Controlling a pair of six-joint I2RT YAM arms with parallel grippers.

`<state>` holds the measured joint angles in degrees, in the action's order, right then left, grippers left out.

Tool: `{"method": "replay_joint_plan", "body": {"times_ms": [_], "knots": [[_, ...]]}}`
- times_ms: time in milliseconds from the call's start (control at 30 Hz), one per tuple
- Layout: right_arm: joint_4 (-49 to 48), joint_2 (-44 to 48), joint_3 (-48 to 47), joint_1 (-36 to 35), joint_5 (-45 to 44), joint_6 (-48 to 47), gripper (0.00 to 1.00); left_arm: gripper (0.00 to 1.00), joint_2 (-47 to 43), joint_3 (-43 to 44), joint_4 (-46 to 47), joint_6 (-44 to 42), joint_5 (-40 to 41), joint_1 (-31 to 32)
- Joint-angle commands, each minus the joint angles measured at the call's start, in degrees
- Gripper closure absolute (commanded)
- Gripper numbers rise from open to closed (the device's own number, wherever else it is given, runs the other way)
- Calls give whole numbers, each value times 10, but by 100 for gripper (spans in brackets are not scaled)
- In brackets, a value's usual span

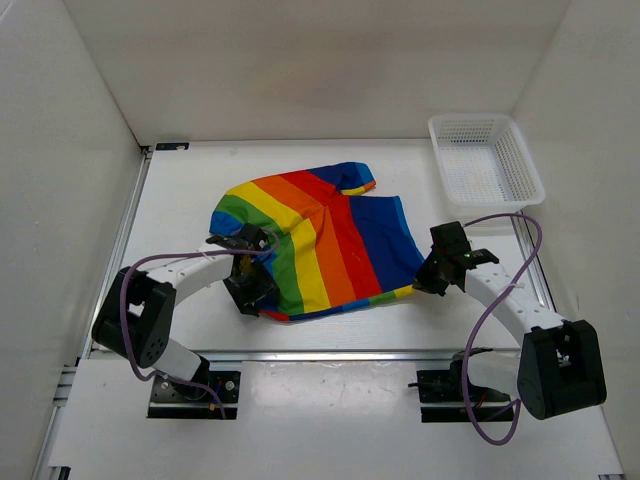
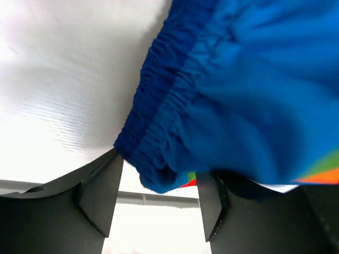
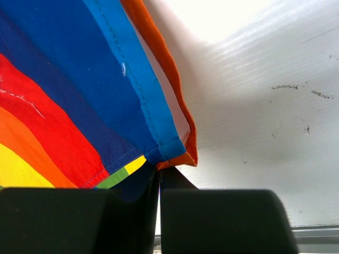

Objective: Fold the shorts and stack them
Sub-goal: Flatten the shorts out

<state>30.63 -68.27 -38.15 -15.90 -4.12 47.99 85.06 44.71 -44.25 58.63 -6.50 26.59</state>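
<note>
The rainbow-striped shorts (image 1: 320, 240) lie partly spread and rumpled in the middle of the white table. My left gripper (image 1: 255, 290) is at their near left corner. In the left wrist view its jaws (image 2: 159, 206) stand apart, with the blue gathered waistband (image 2: 175, 106) bunched just above and between the fingertips. My right gripper (image 1: 422, 283) is at the near right corner. In the right wrist view it (image 3: 159, 180) is shut on the hem corner of the shorts (image 3: 79, 95), where blue and orange edges meet.
A white plastic mesh basket (image 1: 480, 119) stands at the back right of the table. White walls close in the left, back and right sides. A metal rail (image 1: 320, 353) runs along the table's near edge.
</note>
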Motion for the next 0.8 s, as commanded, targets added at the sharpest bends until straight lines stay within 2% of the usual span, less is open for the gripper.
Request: {"method": "replay_joint_plan", "body": {"times_ms": [0,67,133,200,233,267,367,433,467,500,533,600,633,733,767], "knots": [[14,-1,-26,2,-16,-9,100,32,-2,56,-57,-40,99,2],[14,-1,-26,7,-16,-9,100,36,4,68,-82,-40,126,2],[14,-1,-26,7,-16,-14,100,45,4,73,-87,-40,133,-4],[14,-1,-26,7,-16,-14,100,45,12,80,-87,-40,127,-4],[14,-1,-26,7,-16,-14,100,36,18,80,-87,-40,127,-4],[14,-1,-26,7,-16,-14,100,31,24,87,-87,-40,122,-4],[14,-1,-26,7,-16,-14,100,19,22,87,-93,-40,115,-4],[14,-1,-26,7,-16,-14,100,12,-27,65,-93,-15,115,-4],[14,-1,-26,7,-16,-19,100,12,-50,56,-93,-4,115,-4],[14,-1,-26,7,-16,-19,100,13,-74,37,-87,7,115,-4],[14,-1,-26,7,-16,-19,100,16,-128,26,-81,25,115,-4],[14,-1,-26,7,-11,-19,100,27,-178,5,-63,38,110,-4],[14,-1,-26,7,-11,-19,100,28,-222,-20,-36,38,104,-4],[8,-1,-26,7,-5,-19,100,29,-259,-62,-11,56,67,-9],[8,-6,-26,7,-5,-19,100,35,-264,-72,6,56,47,-9]]}}
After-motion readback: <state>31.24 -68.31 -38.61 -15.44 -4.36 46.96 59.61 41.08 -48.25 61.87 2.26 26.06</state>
